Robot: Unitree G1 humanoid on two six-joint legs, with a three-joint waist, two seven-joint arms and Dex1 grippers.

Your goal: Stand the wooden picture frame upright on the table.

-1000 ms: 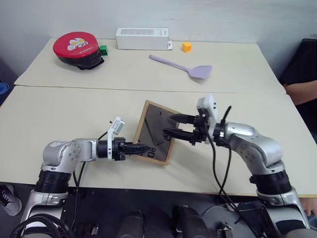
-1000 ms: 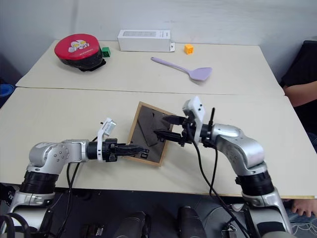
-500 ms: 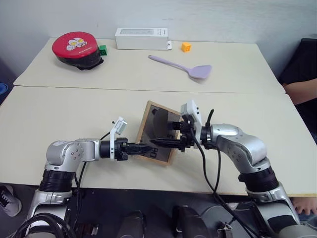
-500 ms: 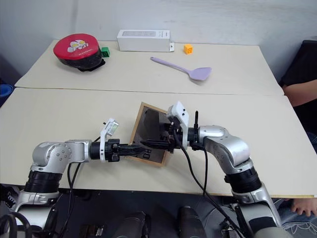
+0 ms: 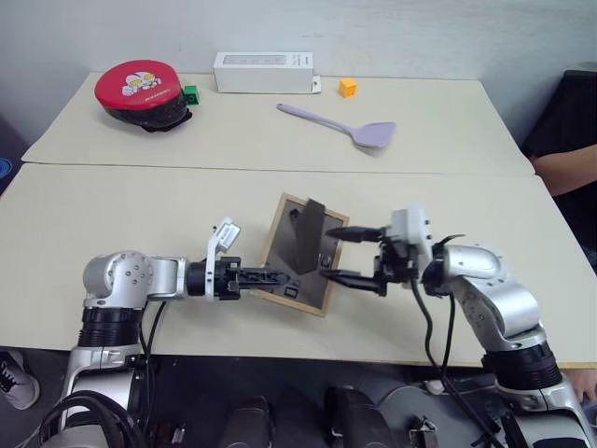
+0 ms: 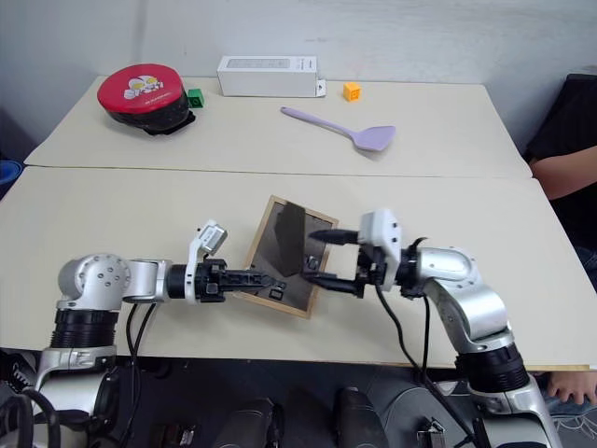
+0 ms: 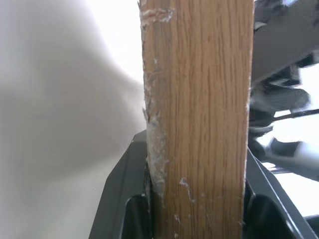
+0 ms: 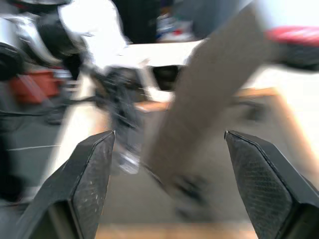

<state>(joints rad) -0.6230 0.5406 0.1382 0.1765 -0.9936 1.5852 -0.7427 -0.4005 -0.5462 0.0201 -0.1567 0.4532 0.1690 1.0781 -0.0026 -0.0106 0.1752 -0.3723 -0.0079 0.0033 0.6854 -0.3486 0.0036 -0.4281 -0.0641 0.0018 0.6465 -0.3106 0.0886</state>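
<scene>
Near the table's (image 5: 112, 215) front edge, the wooden picture frame (image 5: 300, 252) is being gripped at its lower rim, back panel upward, by the left gripper (image 5: 280, 275), while the right gripper (image 5: 338, 253) is being held wide apart just beside it.

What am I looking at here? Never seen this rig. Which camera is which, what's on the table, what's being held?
It's a humanoid robot with two arms, each ending in a two-finger gripper. The two wide pictures come from a stereo camera on its head, looking down over the arms. The two close-ups come from wrist cameras looking along each gripper's fingers.

The left gripper is clamped on the edge of the wooden picture frame, dark back facing up, stand folded out. The right gripper is open beside the frame, holding nothing.

On the far half of the table: a red lidded container, a white box, green cube, orange cube, purple spatula.
</scene>
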